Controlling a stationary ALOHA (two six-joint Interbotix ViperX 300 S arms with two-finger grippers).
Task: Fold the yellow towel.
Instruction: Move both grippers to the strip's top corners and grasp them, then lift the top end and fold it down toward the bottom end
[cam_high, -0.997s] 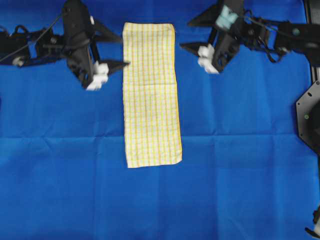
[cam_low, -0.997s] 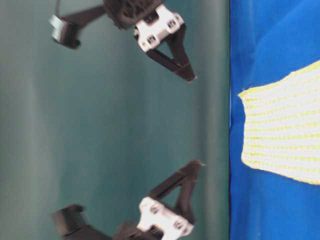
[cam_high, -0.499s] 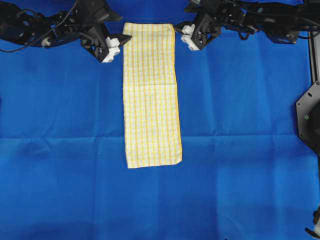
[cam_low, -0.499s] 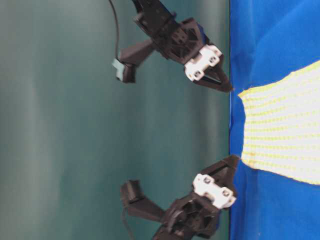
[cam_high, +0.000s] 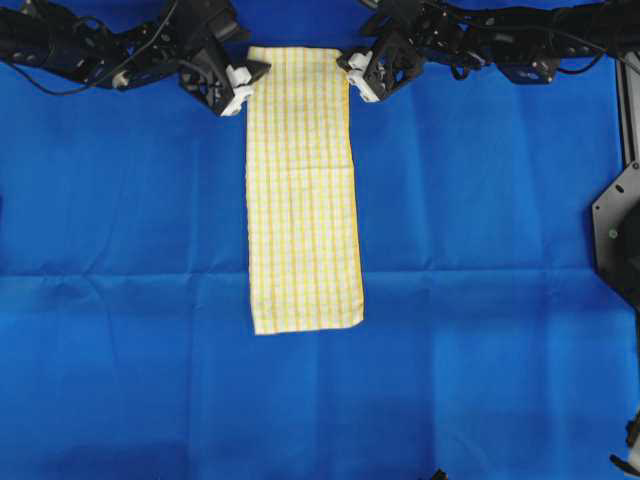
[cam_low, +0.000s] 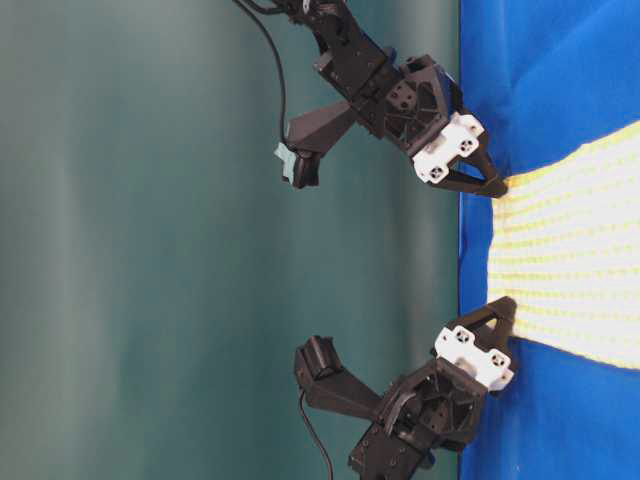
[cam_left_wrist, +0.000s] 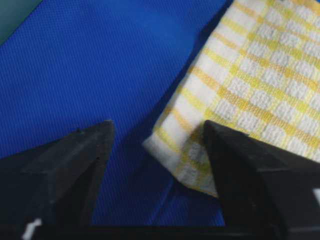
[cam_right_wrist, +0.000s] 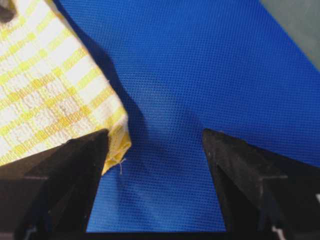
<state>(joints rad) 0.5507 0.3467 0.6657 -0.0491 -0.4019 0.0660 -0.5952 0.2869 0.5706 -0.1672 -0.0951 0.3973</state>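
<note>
Blue cloth (cam_high: 480, 330): covers the whole work surface; faint crease lines cross it just above the towel's near end.
Yellow towel (cam_high: 302, 190): lies flat as a long narrow strip on the blue cloth, centred between the two arms, running from near to far; the near end is free and well apart from both grippers.
Towel far corners: each lies at the tip of one gripper; the left corner is slightly lifted and curled in the left wrist view.
Left gripper (cam_high: 246, 82): at the far left corner of the towel, fingers spread apart; one finger (cam_left_wrist: 250, 170) rests on the corner, the other stands over bare blue cloth. Nothing is clamped.
Right gripper (cam_high: 352, 76): at the far right corner, fingers spread apart; one finger (cam_right_wrist: 70, 170) sits at the towel's hem, the other over blue cloth. Nothing is clamped.
Backdrop (cam_low: 150, 250): a plain green surface behind both arms in the table-level view.
</note>
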